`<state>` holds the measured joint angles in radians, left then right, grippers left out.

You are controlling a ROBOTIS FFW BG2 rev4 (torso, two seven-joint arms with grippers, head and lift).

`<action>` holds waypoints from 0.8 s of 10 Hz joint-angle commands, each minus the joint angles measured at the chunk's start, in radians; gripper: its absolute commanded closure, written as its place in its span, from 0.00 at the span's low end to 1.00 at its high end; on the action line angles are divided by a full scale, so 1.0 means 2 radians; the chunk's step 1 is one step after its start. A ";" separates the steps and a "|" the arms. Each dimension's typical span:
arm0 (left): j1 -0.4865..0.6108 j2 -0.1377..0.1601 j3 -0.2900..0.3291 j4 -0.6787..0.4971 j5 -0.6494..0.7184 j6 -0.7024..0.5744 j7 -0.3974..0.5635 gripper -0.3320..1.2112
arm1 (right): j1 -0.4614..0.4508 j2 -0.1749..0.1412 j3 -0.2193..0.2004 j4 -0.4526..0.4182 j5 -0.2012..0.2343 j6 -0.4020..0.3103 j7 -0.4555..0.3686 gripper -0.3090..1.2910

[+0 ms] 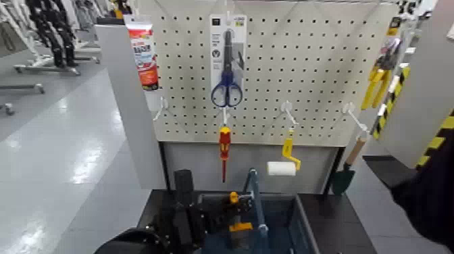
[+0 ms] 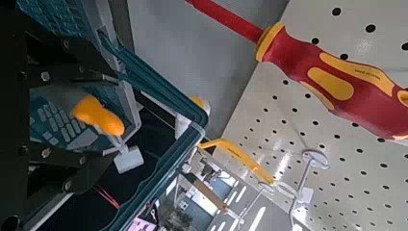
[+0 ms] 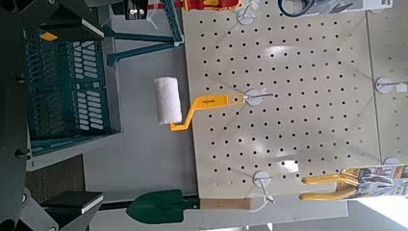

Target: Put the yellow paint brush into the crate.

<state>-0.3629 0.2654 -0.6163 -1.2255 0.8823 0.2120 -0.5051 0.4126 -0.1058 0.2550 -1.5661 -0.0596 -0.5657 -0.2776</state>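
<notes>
The yellow paint brush (image 1: 236,215) stands nearly upright inside the crate (image 1: 305,226), orange handle tip up and yellow band lower down. It is just left of the crate's upright bail handle (image 1: 255,196). My left gripper (image 1: 215,221) reaches in from the left at the brush. In the left wrist view the grey handle with its orange tip (image 2: 94,115) lies between the dark fingers (image 2: 58,166), which stand slightly apart from it, above the crate's rim (image 2: 159,91). My right gripper is out of the head view, facing the pegboard.
Behind the crate a pegboard (image 1: 311,74) carries a red-and-yellow screwdriver (image 1: 224,145), a yellow-handled roller (image 1: 284,165), blue scissors (image 1: 227,88), a trowel (image 1: 344,177) and yellow pliers (image 1: 375,81). A white post (image 1: 132,108) stands at the left. The crate rests on a dark platform (image 1: 338,216).
</notes>
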 commanded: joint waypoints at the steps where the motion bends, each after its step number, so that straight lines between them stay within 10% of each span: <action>1: 0.000 0.001 -0.002 -0.007 0.006 -0.002 0.004 0.29 | 0.001 0.000 -0.001 -0.001 0.000 0.000 0.000 0.28; 8: 0.049 0.011 0.051 -0.107 -0.126 -0.047 0.081 0.30 | 0.002 0.000 -0.002 -0.001 -0.002 0.000 0.000 0.28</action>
<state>-0.2697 0.2853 -0.5165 -1.4295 0.6564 0.1339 -0.3430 0.4160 -0.1058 0.2515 -1.5677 -0.0624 -0.5660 -0.2776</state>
